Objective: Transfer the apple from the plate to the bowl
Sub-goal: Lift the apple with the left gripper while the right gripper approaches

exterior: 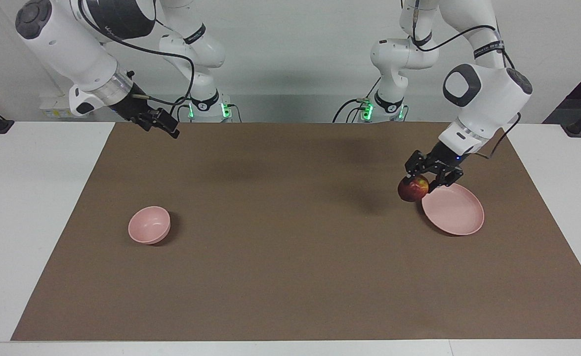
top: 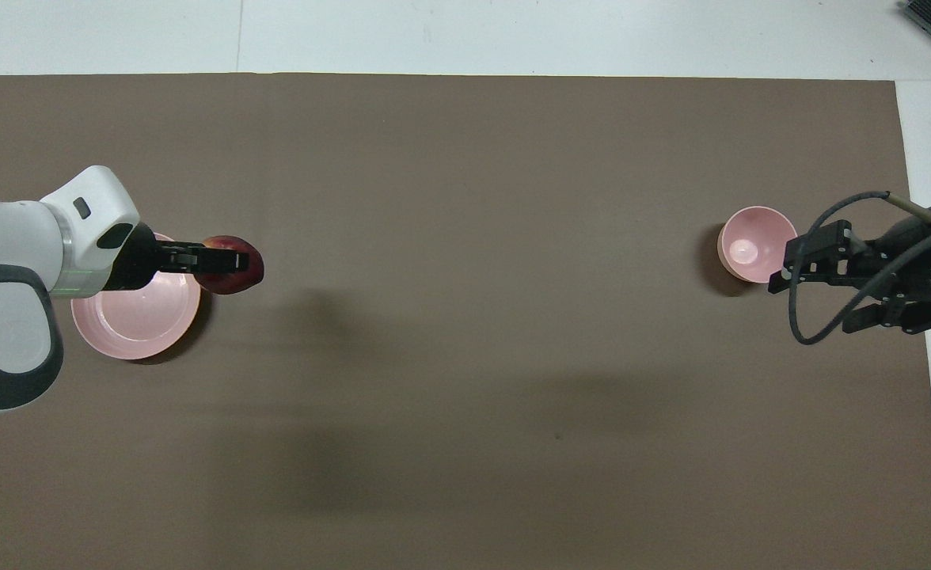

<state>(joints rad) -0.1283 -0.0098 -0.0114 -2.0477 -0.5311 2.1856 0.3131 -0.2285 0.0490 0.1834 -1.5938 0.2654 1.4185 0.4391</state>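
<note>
Toward the right arm's end of the table, taking the facing view from its left edge across, the right gripper [exterior: 161,124] hangs in the air over the brown mat [exterior: 290,277], up near the robots' edge of it; its fingers stand apart. Below it on the mat sits the bowl [exterior: 149,225], upright and with nothing in it. Well apart from the bowl, toward the left arm's end, the left gripper [exterior: 426,181] is clenched on the apple [exterior: 413,188], one finger on either side of the fruit. The apple hangs clear of the surface, over the mat just beside the plate's rim on the side that faces the bowl. The plate [exterior: 456,215] itself lies flat and bare. The overhead view confirms this: the apple [top: 230,264] is just past the rim of the plate [top: 134,328], and the bowl [top: 753,244] lies almost straight along the table's length from it, at much the same distance from the robots. My judgement is that the lift is done and the carry is under way. The governing relation is that long lengthwise gap; the right arm is far nearer the bowl, so a handover looks possible.
</note>
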